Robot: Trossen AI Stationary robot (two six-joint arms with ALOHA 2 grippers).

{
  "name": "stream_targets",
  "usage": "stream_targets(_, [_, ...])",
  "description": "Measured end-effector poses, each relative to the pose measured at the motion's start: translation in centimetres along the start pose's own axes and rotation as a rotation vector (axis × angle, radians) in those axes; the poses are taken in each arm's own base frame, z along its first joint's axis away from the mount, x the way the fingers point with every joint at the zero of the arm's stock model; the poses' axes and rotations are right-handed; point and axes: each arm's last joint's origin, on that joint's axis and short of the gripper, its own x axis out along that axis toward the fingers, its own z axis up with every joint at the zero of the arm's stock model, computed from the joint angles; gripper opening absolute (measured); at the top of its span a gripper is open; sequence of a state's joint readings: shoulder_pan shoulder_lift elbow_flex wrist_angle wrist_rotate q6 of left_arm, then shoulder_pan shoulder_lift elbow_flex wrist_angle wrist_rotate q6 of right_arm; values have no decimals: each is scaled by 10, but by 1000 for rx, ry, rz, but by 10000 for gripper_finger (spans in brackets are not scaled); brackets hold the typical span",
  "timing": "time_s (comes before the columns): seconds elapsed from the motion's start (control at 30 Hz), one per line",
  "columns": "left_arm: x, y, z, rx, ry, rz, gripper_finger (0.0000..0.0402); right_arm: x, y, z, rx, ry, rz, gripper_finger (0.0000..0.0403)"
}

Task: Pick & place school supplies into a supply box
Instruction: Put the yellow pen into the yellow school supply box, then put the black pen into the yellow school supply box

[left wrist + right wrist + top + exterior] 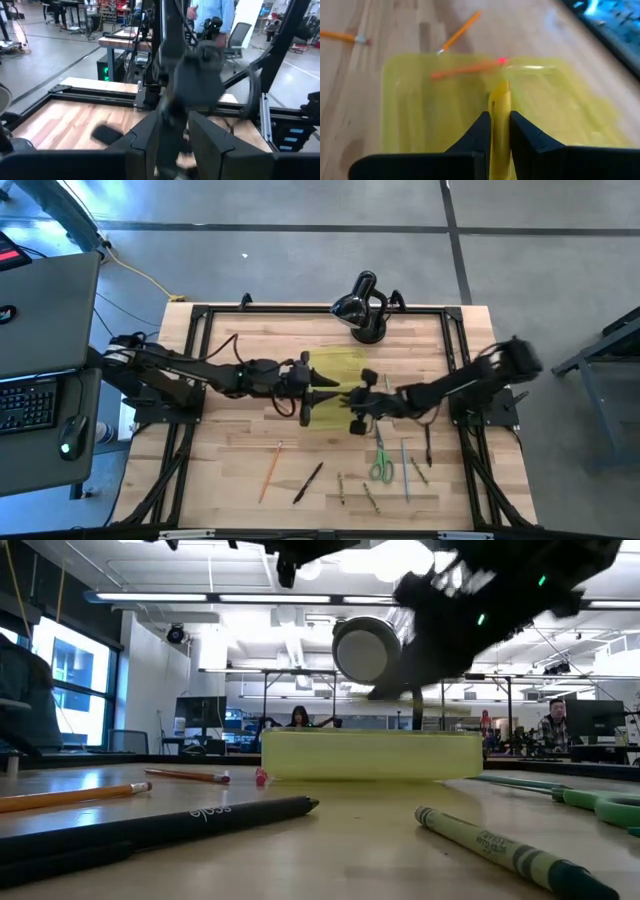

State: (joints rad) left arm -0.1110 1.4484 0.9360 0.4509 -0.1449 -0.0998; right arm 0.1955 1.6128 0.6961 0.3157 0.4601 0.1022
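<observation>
Your right gripper [497,131] hangs over the open supply box [335,365] at mid-table, fingers pinched on a yellow pencil [500,107] pointing down into it. Your left gripper [308,392] sits beside the box's left edge, and its fingers are part open. Scissors [380,463], an orange pencil [270,470] and a black pen [308,482] lie on the table's near side
</observation>
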Motion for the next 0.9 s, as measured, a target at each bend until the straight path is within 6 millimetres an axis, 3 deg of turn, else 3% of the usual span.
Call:
stream_targets(0.23, [-2, -3, 1, 2, 4, -19, 140, 40, 17, -3, -104, 42, -74, 34])
stream_targets(0.47, [-2, -2, -3, -43, 42, -1, 140, 66, 15, -14, 4, 121, -12, 46])
stream_targets(0.63, [-2, -2, -2, -56, 35, -1, 140, 72, 10, -21, 40, 170, -18, 80])
stream_targets(0.9, [-2, -2, -2, -56, 34, -2, 140, 63, 8, -5, 69, 105, -18, 130])
